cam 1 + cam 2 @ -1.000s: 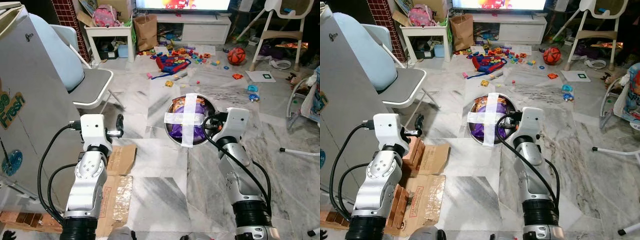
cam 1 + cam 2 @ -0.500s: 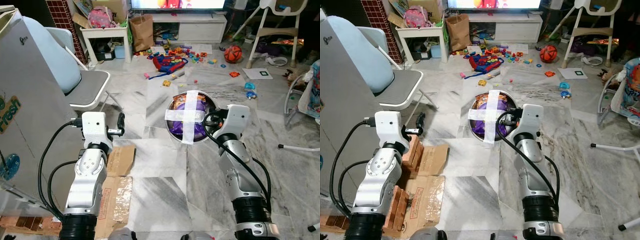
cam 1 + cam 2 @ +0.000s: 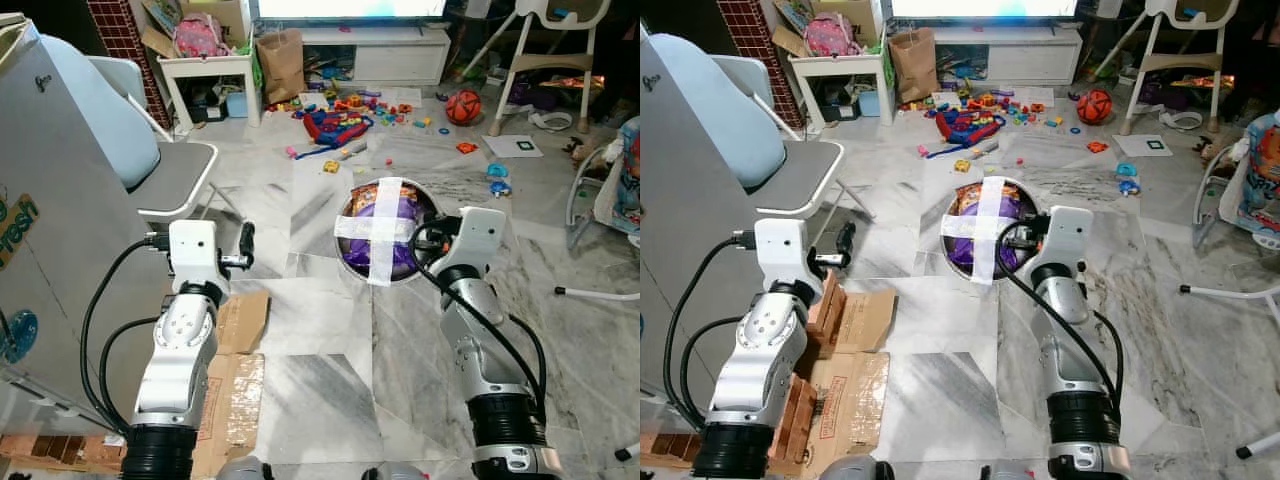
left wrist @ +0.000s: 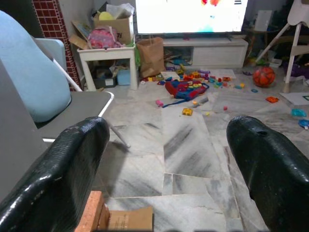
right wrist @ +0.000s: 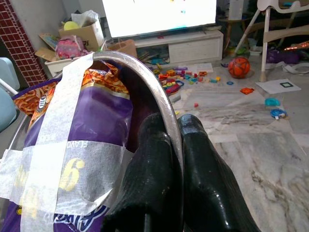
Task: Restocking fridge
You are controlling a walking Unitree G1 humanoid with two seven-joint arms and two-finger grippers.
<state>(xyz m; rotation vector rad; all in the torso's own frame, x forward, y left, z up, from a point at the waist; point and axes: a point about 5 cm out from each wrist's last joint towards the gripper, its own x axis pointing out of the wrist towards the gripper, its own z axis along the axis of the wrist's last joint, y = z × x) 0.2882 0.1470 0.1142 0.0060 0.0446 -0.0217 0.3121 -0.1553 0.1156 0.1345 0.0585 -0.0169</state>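
A metal bowl (image 3: 420,262) is held up off the floor by the right gripper (image 5: 176,145). Its rim is pinched between the two black fingers (image 5: 154,159), one finger inside the bowl and one outside. The jaws are squeezed tight on that rim.

Inside the bowl, just beside the inner finger, a purple snack bag (image 5: 96,121) is kept, with an orange printed top part. It is held down by a cross of white tape (image 3: 378,228) stuck over the top.

The left gripper (image 4: 169,164) is held out in front with nothing in it. Its jaws are spread wide apart, and between them bare floor is seen, with a chair (image 3: 175,175) off to one side.

The grey fridge (image 3: 45,230) is found at the left side, close beside the left arm. Its door looks closed.

So the food has been picked up, but it has not been put away yet. It seems the fridge must be opened, the tape pulled off, and the bag placed inside.
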